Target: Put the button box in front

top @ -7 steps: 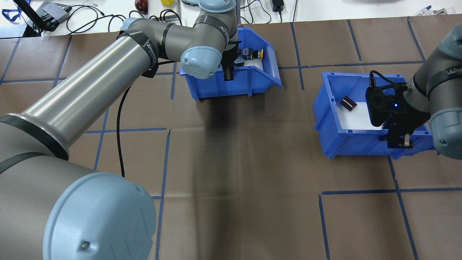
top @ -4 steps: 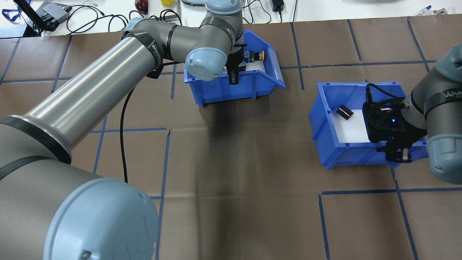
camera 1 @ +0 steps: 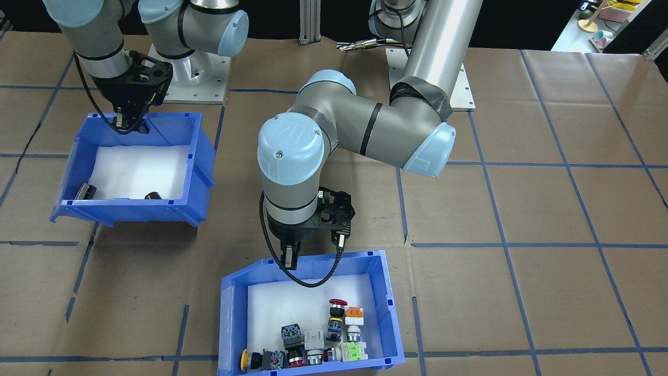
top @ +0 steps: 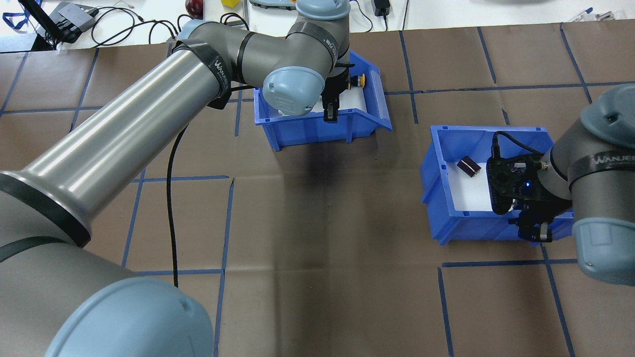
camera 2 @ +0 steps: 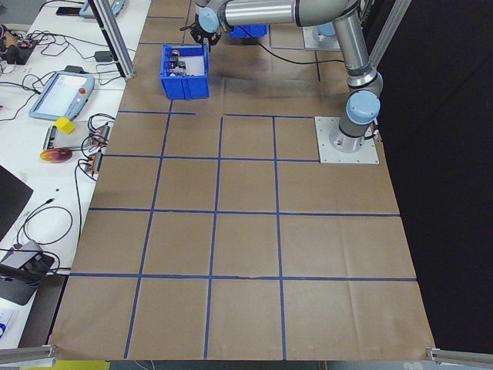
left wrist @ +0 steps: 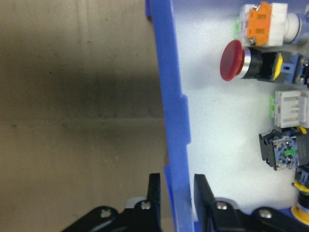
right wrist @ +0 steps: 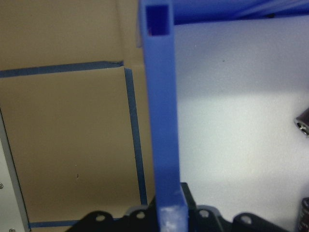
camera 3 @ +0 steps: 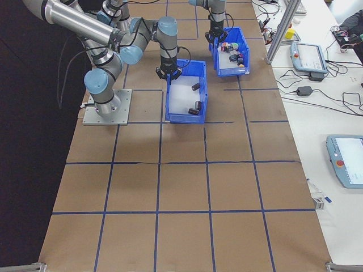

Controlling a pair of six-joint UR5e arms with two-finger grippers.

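The left gripper [left wrist: 175, 193] straddles the robot-side wall of the button box [left wrist: 170, 121]: one finger [left wrist: 153, 193] sits outside the wall and the other inside over the white floor, each with a small gap to the plastic, so the jaws are slightly apart and not pressed on the wall. In the front-facing view the left gripper [camera 1: 288, 257] hangs at the rim of the button box [camera 1: 383, 292], whose push-button switches [camera 1: 334, 329] are grouped at the end far from the robot. The red mushroom button [left wrist: 231, 60] lies on its side on the floor, beside an orange-capped switch [left wrist: 260, 24].

In the overhead view the button box [top: 310, 130] sits in the far part of the table, left of centre, with its sloped end toward the right.

The right gripper [right wrist: 166, 212] is pinched on the near wall of the second blue bin [right wrist: 161, 121]; both fingers bear against the wall from opposite sides. In the overhead view the right gripper [top: 535, 233] sits at the robot-side rim of this bin [top: 436, 173], which lies to the right of the button box and nearer the robot, well apart from it. A dark cylindrical part [top: 469, 166] rests on its white floor.

The brown table cover [top: 322, 238] carries a grid of blue tape lines.
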